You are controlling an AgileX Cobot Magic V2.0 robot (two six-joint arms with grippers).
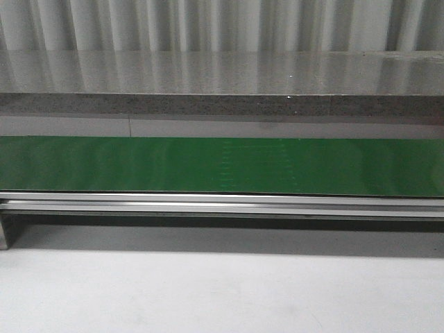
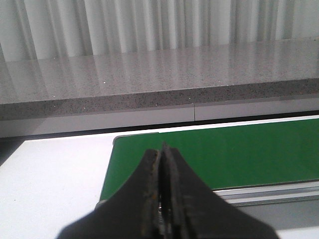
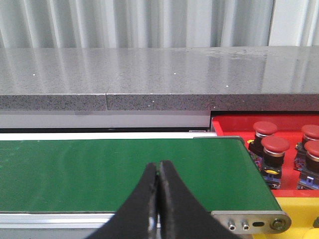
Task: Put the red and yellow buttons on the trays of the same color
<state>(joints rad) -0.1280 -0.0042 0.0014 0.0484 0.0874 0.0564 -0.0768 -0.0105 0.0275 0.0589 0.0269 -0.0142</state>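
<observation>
At lower right of the right wrist frame, red buttons (image 3: 275, 145) sit in the red tray (image 3: 234, 123); belt (image 1: 222, 165) bare, both grippers (image 2: 160, 199) (image 3: 158, 199) pinched closed, empty — closed jaws could fumble an arriving button

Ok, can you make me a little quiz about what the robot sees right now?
1. True or false: a button lies on the green belt.
2. What colour is the tray holding the red buttons? A) blue B) red C) white
3. Fill in: both the left end effector and the right end effector are ____.

Key: 1 false; 2 B; 3 shut.
</observation>
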